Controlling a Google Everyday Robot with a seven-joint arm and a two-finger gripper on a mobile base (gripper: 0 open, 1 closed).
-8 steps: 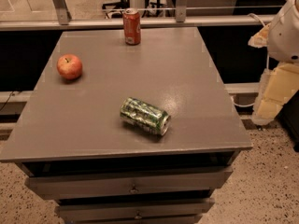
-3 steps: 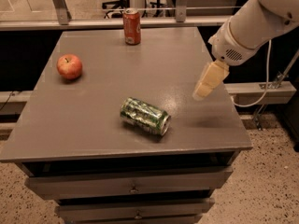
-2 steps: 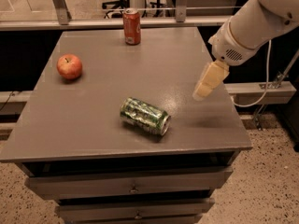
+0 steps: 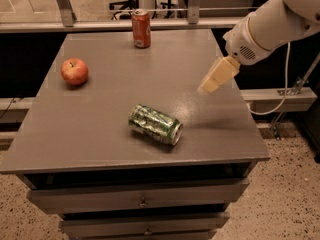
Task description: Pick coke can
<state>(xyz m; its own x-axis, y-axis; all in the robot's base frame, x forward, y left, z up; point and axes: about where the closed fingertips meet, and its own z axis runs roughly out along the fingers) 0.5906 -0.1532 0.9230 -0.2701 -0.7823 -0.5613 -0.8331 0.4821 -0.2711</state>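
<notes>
The coke can [image 4: 141, 29] is a red-orange can with a silver top rim. It stands upright near the far edge of the grey table [image 4: 100, 114], about mid-width. My gripper [image 4: 209, 84] hangs above the table's right side on a white arm that comes in from the upper right. It is well to the right of the coke can and nearer the camera, apart from it, and holds nothing.
A dented green-and-silver can [image 4: 155, 124] lies on its side near the table's front middle. A red apple [image 4: 74, 71] sits at the left. Drawers run below the tabletop. A rail and chair bases stand behind the table.
The arm has swung in from the far right to above the table's right side, and over the last second has crept a little further left. The cans and apple have not moved.
</notes>
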